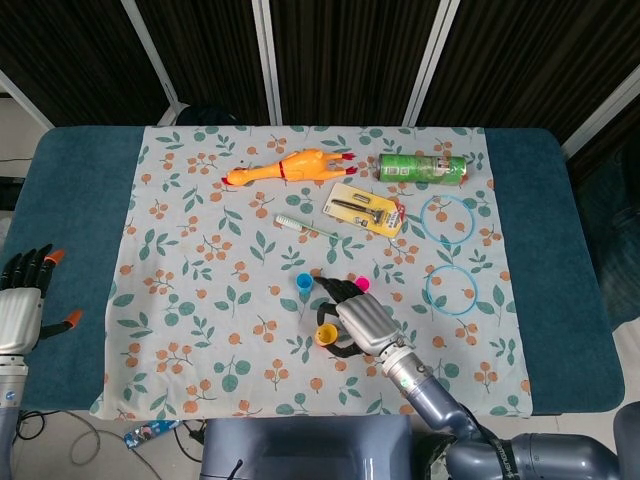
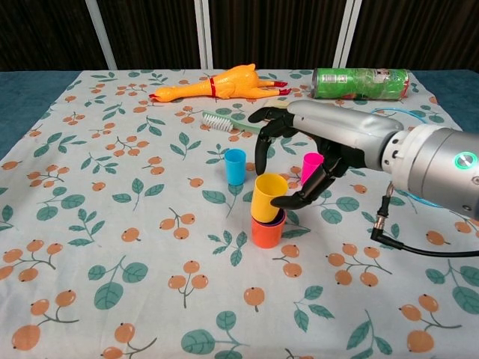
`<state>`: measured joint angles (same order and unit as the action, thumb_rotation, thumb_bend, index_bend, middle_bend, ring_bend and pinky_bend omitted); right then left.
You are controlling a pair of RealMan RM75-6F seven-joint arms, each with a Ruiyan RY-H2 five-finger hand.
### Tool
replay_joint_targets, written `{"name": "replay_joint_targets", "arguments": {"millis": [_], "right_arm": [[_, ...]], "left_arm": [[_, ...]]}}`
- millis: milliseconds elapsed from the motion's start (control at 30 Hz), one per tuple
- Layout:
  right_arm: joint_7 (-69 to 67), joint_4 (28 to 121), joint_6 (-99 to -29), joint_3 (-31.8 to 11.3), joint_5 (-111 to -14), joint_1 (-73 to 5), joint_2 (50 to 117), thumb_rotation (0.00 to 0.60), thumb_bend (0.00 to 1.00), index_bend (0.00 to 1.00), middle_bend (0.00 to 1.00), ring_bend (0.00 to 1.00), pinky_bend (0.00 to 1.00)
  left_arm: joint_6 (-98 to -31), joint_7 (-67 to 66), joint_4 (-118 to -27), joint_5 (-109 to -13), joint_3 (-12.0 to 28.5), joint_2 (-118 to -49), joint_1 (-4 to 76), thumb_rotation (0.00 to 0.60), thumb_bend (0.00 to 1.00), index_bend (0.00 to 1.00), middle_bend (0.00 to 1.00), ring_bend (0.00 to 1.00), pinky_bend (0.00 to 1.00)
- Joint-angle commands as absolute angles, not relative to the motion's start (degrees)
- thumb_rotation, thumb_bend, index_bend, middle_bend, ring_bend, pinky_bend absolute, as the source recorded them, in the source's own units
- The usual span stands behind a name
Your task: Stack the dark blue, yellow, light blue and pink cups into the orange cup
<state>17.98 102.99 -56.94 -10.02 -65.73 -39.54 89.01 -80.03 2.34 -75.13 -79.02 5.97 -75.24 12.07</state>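
My right hand [image 2: 299,161] [image 1: 362,318] holds the yellow cup [image 2: 269,197] [image 1: 326,335] upright, directly above the orange cup [image 2: 266,232]. The dark blue cup [image 2: 278,219] sits inside the orange one, only its rim showing; the yellow cup's base is at that rim. The light blue cup [image 2: 235,166] [image 1: 304,282] stands just behind to the left. The pink cup [image 2: 310,167] [image 1: 364,285] is partly hidden behind my right hand. My left hand [image 1: 25,300] rests open at the table's far left edge, away from the cups.
A rubber chicken [image 2: 218,83], a green can [image 2: 359,82] lying on its side, a toothbrush [image 2: 238,123] and a razor pack [image 1: 365,208] lie at the back. Two light blue rings [image 1: 449,219] lie right of the cups. A black cable [image 2: 419,250] trails from my right wrist.
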Motion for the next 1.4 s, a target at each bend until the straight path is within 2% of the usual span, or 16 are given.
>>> {"name": "replay_joint_targets", "arguments": {"millis": [33,267,433,533,700,900,1100,1400], "right_arm": [[18.5,102.5,-57.2,-10.2,-65.1,-39.8,89.6,0.600,0.32,0.51,0.04,0.09,0.14],[19.6,101.5,-57.2,-9.5,-63.8,-40.0,90.0,0.600,0.32,0.50,0.04,0.09,0.14],[19.4,102.7,-54.6,-8.7,-61.6,-40.5,88.4,0.600,0.32,0.23,0.04,0.06,0.14],[20.2,104.3,-53.3,-8.8,-59.1,-41.1,86.8,0.600,0.32,0.19,0.04,0.06,0.14],[21.1,106.5,-54.9,-8.4,-59.3,-40.5,84.2,0.600,0.32,0.19,0.04,0.06,0.14],[19.3,108.2,-61.9,-5.7,-65.9,-35.6,79.2,0.600,0.32,0.23,0.04,0.06,0.14],[15.0,105.5,-71.8,-1.4,-76.1,-28.4,74.9,0.600,0.32,0.23,0.04,0.06,0.14],[8.1,98.2,-84.3,2.1,-82.8,-18.6,71.1,0.600,0.32,0.19,0.04,0.05,0.12]], "left_arm": [[-80.0,2.3,-75.1,-79.1,6.0,-75.3,12.0,0.600,0.15,0.12,0.02,0.00,0.00],[-80.1,2.3,-75.2,-79.2,6.1,-75.2,11.9,0.600,0.15,0.12,0.02,0.00,0.00],[-79.6,2.8,-75.7,-79.8,5.7,-74.9,12.0,0.600,0.15,0.11,0.01,0.00,0.00],[-78.8,3.4,-76.9,-80.5,5.5,-74.4,12.6,0.600,0.14,0.11,0.00,0.00,0.00],[-75.5,1.7,-81.0,-83.2,6.3,-72.4,16.6,0.600,0.15,0.14,0.01,0.00,0.00],[-64.7,-1.8,-87.9,-81.7,9.2,-69.4,24.8,0.600,0.15,0.18,0.01,0.00,0.00],[-55.4,-6.4,-90.1,-78.7,10.8,-70.7,31.7,0.600,0.15,0.19,0.01,0.00,0.00],[-48.8,-12.4,-87.8,-73.0,12.5,-76.0,38.9,0.600,0.15,0.22,0.02,0.00,0.00]]}}
